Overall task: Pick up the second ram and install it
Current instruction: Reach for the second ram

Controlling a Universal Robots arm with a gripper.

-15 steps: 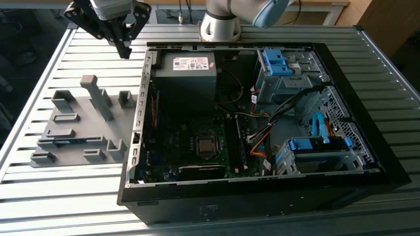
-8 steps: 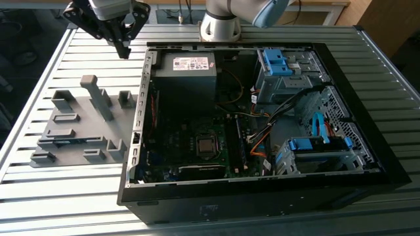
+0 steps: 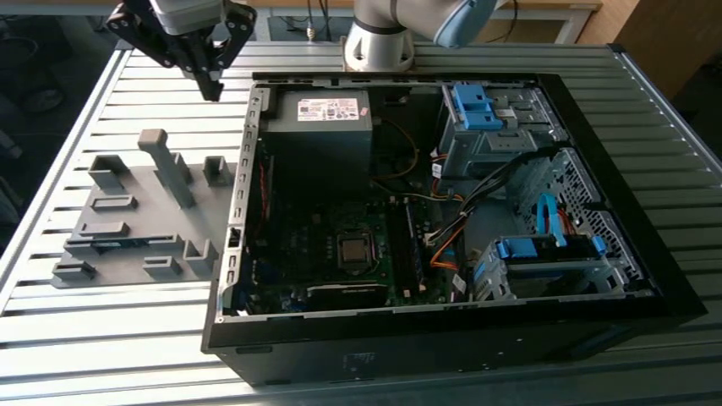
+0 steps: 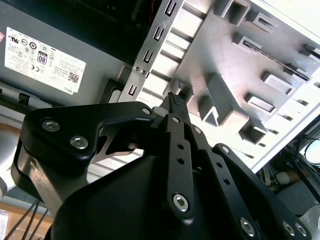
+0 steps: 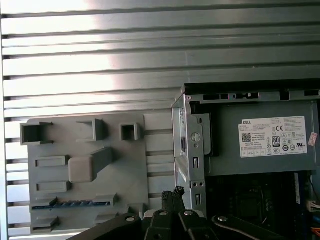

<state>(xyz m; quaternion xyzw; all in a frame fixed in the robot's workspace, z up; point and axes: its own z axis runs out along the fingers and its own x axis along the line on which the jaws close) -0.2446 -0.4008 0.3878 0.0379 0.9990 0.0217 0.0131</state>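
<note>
Grey tray (image 5: 55,145) is cradling the second ram (image 5: 70,204) as the gripper (image 3: 211,87), fingers (image 4: 178,145) pinched together on nothing, is hovering beside the open computer case (image 3: 451,351), the pickup apparently starting and calling for parted fingers aligned over the stick.
</note>
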